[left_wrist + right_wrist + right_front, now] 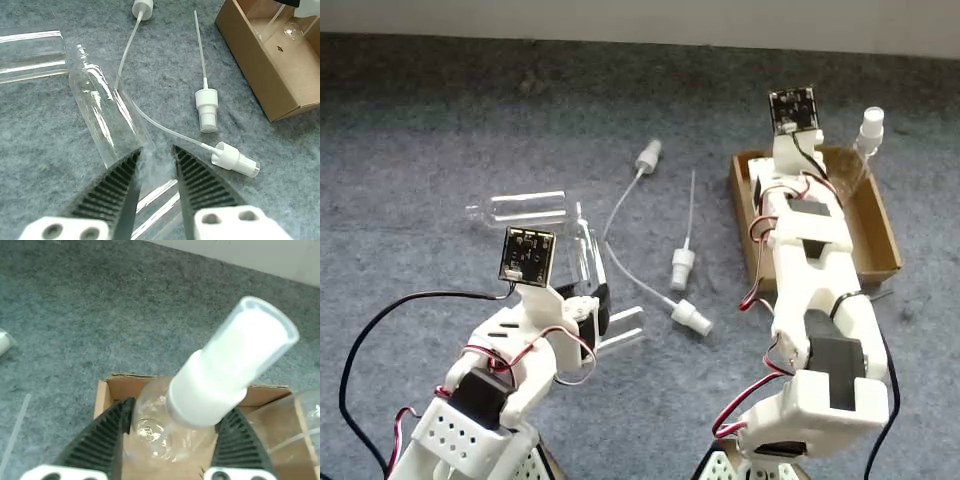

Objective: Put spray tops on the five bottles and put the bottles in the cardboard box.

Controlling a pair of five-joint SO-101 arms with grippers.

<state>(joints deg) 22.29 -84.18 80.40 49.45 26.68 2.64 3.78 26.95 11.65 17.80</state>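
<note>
Grey carpet (75, 315), right pincer (180, 409) around bottle (230, 370)

Cardboard box (883, 238) at right of bench (440, 130); capped bottle (868, 135) in right end effector (175, 412) above its far end. Three spray tops (682, 268) lie mid-bench, left of box. Further left, three bottles (525, 208), the nearest one under left end effector (156, 152)

Right gripper (178, 432): clamped around clear bottle (152, 432)
Spray top (235, 370): white, fitted on bottle
Cardboard box (117, 385): just below the fingers
</note>
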